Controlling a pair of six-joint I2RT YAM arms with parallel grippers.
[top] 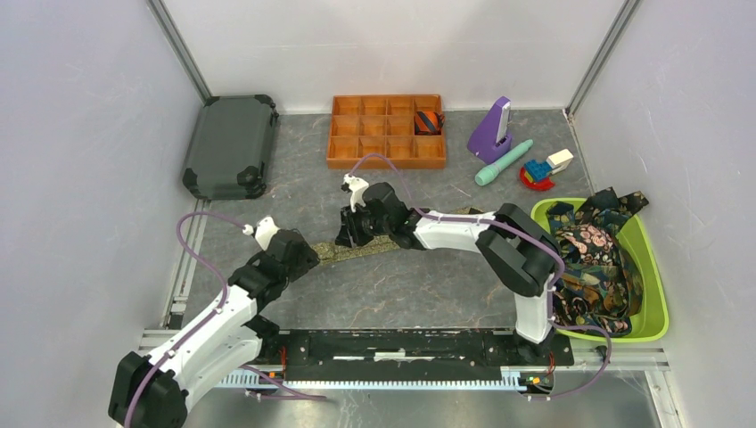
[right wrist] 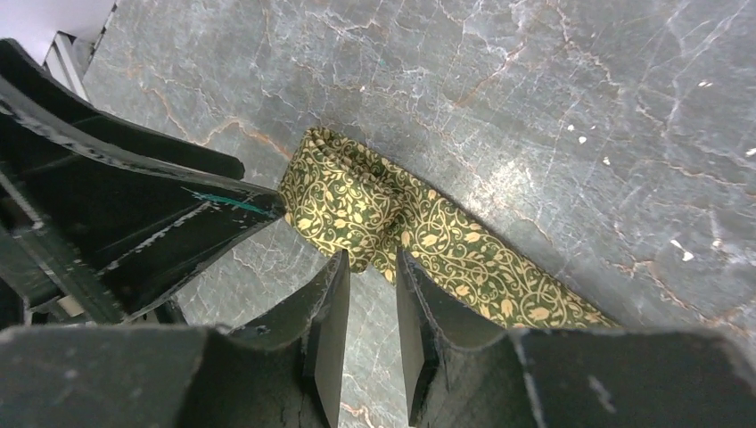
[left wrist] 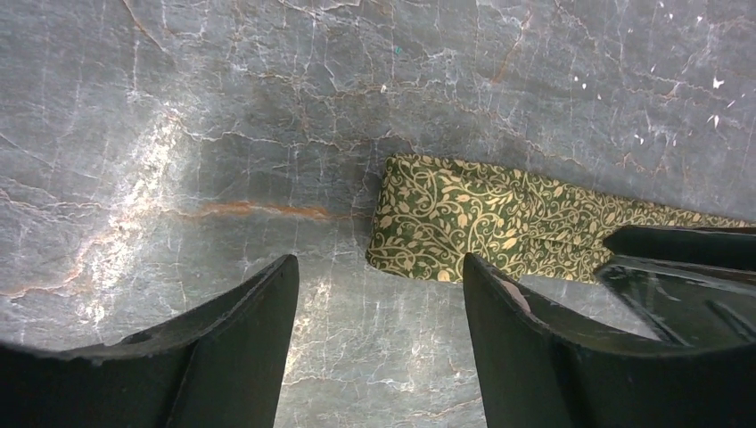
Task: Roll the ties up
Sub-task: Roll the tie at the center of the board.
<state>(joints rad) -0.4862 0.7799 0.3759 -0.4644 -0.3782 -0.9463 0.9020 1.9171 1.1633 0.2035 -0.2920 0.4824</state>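
The olive-green tie (top: 355, 251) lies flat on the bench (top: 419, 285), its middle hidden from above by the right claw (right wrist: 372, 259). Those jaws stand narrowly apart at a bunched fold; whether they pinch it is unclear. The left claw (left wrist: 379, 264), jaws wide apart, has the tie's end at one o'clock. At three o'clock, other ties (top: 593, 259) heap in the bin (top: 657, 303).

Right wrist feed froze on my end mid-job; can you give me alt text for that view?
An olive-green tie with a cream vine pattern lies diagonally on the grey marbled table, folded end upper left. The right gripper, fingers narrowly parted, meets its near edge; grip unclear. The left gripper reaches in from the left, one black finger at the folded end.
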